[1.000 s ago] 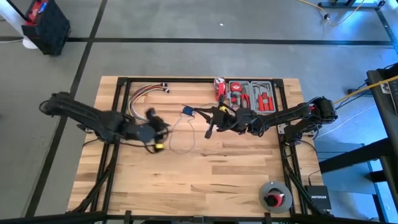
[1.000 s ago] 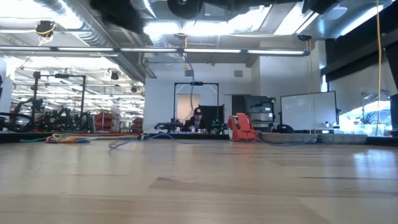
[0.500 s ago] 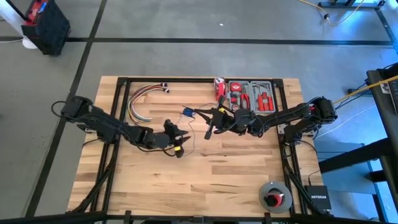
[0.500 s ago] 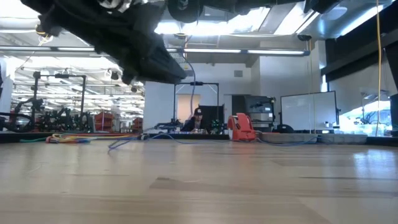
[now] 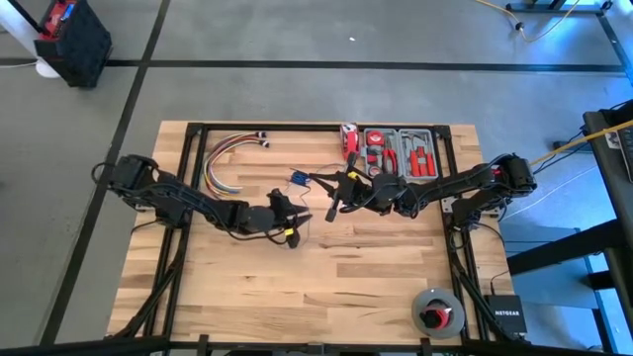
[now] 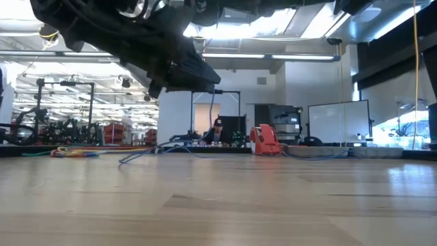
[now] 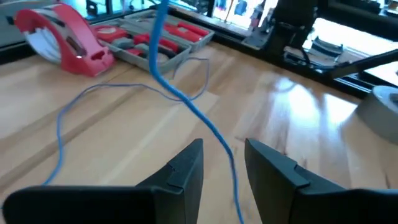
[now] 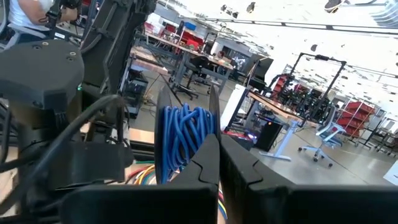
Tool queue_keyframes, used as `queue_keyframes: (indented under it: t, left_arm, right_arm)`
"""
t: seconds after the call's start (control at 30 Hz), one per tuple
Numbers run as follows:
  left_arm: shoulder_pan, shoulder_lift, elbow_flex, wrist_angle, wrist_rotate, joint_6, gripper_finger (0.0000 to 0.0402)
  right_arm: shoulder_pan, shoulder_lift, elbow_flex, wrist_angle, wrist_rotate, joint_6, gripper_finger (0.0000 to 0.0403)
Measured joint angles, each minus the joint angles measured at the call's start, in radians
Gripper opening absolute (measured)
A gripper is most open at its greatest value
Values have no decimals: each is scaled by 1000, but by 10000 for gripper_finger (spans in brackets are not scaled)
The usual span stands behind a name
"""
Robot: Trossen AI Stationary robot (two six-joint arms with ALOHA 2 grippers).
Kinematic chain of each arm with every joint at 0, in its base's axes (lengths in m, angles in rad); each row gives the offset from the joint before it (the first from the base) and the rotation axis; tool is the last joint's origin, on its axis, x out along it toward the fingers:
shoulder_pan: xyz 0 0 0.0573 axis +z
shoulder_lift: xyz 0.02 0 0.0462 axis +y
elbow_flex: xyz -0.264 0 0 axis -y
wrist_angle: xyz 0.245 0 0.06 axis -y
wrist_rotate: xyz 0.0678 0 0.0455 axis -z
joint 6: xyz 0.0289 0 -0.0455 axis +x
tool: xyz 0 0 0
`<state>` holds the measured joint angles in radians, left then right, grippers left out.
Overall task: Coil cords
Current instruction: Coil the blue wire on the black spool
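Observation:
The cord is a thin blue wire. Part of it is wound into a small coil (image 8: 183,140) at my right gripper (image 8: 219,149), which is shut and held above the table's middle (image 5: 321,183). From there a strand (image 7: 186,102) slants down between the open fingers of my left gripper (image 7: 224,149); whether it touches them I cannot tell. A slack loop (image 7: 93,93) lies on the wood. My left gripper (image 5: 295,220) stands just left of and nearer than the right one. My right gripper has the cord's coil (image 8: 180,124) at its fingertips, with its turns wound on a small spool between two black discs. The shut fingertips are in plain view at the spool's edge, beside the coil. The fingers point about level toward the table's left. The coil is clear of the table, a strand trailing down from it.
A bundle of red, yellow and white wires (image 5: 223,158) lies at the far left. A red tape dispenser (image 7: 62,37) and an open tool case (image 5: 401,153) sit at the far edge. A grey spool (image 5: 437,311) and a black box (image 5: 504,316) are at the near right.
My left gripper has swung toward the table's right, sunk toward the wood and rolled, ending beside the right gripper with the hanging strand between its fingers. In the low view its arm has dropped into the picture from above.

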<state>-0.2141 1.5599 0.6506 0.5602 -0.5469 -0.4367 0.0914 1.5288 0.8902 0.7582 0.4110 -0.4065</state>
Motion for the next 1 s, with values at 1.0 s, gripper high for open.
queue_keyframes:
  t: [1.0]
  left_arm:
    - [4,-470,0,-909,-387,46,2]
  right_arm:
    - [1,0,0,-17,-87,6,2]
